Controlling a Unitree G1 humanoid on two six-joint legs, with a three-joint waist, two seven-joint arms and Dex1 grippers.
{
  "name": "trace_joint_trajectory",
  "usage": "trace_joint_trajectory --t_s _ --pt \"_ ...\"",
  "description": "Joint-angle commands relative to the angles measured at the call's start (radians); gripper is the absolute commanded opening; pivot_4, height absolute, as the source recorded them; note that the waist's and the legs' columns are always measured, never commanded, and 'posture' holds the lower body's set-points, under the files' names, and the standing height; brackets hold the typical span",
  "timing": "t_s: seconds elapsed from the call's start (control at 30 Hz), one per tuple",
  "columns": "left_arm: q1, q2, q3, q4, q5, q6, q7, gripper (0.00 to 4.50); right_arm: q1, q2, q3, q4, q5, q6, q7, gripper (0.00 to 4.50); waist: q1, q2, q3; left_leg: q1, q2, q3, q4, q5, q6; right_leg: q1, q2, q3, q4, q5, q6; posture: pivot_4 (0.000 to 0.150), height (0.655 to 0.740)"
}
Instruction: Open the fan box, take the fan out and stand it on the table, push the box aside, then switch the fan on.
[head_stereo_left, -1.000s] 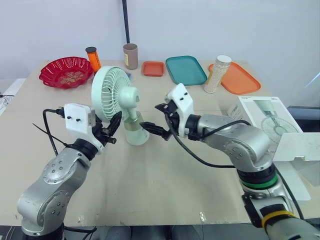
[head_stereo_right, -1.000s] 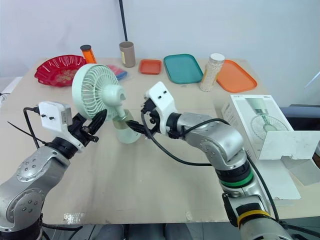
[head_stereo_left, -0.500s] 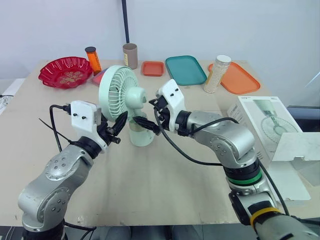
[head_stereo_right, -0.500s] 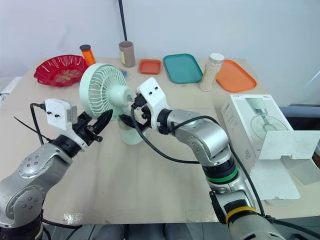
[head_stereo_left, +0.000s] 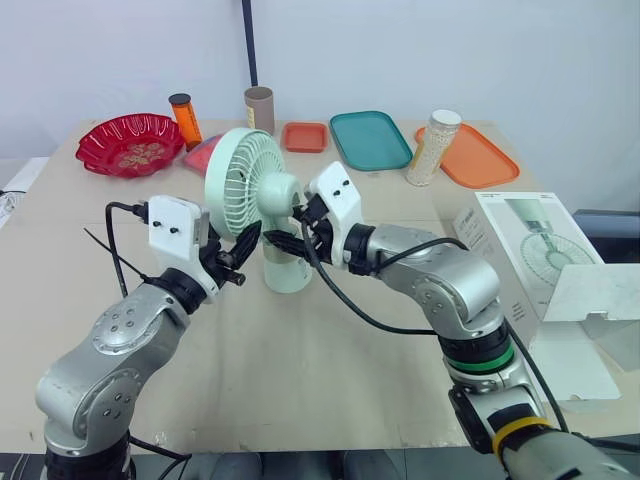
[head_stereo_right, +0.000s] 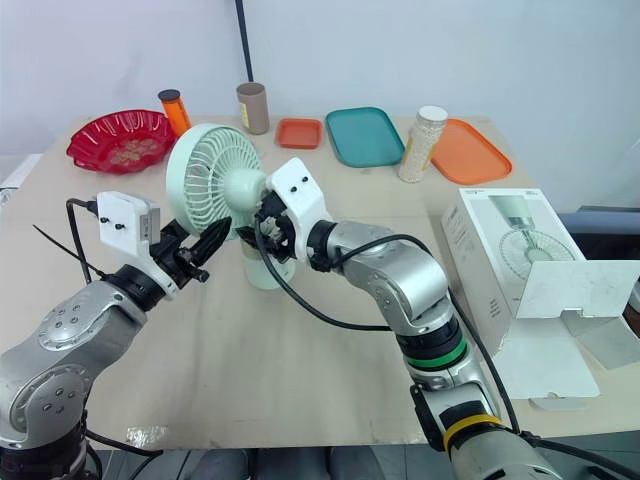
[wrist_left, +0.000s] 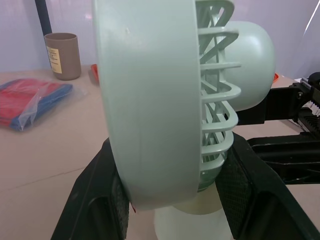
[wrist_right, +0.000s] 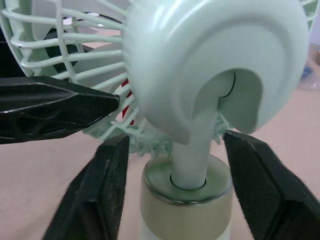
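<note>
The mint-green fan (head_stereo_left: 258, 190) stands upright on the table, its round base (head_stereo_left: 287, 272) on the surface. My left gripper (head_stereo_left: 246, 256) is shut on the lower part of the fan head, one finger (wrist_left: 97, 197) against the front rim and the other against the rear grille. From the other side, my right gripper (head_stereo_left: 283, 232) is open, and its fingers (wrist_right: 267, 187) straddle the fan's neck (wrist_right: 192, 155) just above the base, with gaps on both sides. The white fan box (head_stereo_left: 525, 245) lies at the table's right edge with its flap (head_stereo_left: 598, 293) open.
Along the back of the table are a red bowl (head_stereo_left: 130, 145), an orange bottle (head_stereo_left: 185, 115), a brown cup (head_stereo_left: 260, 110), a small orange tray (head_stereo_left: 306, 136), a teal tray (head_stereo_left: 370, 138), a white jar (head_stereo_left: 432, 148) and an orange tray (head_stereo_left: 478, 160). A red-and-blue packet (wrist_left: 30, 95) lies behind the fan.
The fan has shifted to the right with my left gripper on it. My right gripper has moved left until its fingers came around the fan's neck.
</note>
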Motion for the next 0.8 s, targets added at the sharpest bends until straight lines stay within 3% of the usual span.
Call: trace_joint_trajectory --t_s 0.03,0.43,0.6,0.8 --pt "-0.027 -0.003 0.019 -0.047 -0.013 -0.021 0.005 1.85 -0.005 0.013 0.0 -0.021 -0.003 -0.006 0.008 1.35 0.0 0.0 0.0 0.0 0.0 0.0 0.0 0.0 0.0 0.0 0.0 0.0 0.0 0.0 0.0 0.15 0.74" --pt "-0.027 -0.007 0.009 -0.05 -0.013 -0.019 0.013 1.85 0.0 0.031 -0.004 -0.019 -0.021 -0.003 0.015 1.35 -0.005 0.0 0.0 0.0 0.0 0.0 0.0 0.0 0.0 0.0 0.0 0.0 0.0 0.0 0.0 0.15 0.74" --pt "-0.033 -0.013 0.002 -0.056 -0.016 -0.014 0.025 1.85 -0.001 0.038 -0.01 -0.017 -0.025 0.0 0.016 0.35 -0.005 0.0 0.0 0.0 0.0 0.0 0.0 0.0 -0.001 0.0 0.0 0.0 0.0 0.0 0.0 0.15 0.74" --pt "-0.031 -0.008 0.019 -0.044 -0.021 -0.016 0.017 1.85 -0.006 0.05 -0.013 -0.012 -0.035 0.006 0.013 0.35 -0.005 0.0 0.0 0.0 0.0 0.0 0.0 0.0 -0.001 0.0 0.0 0.0 0.0 0.0 0.0 0.15 0.74"
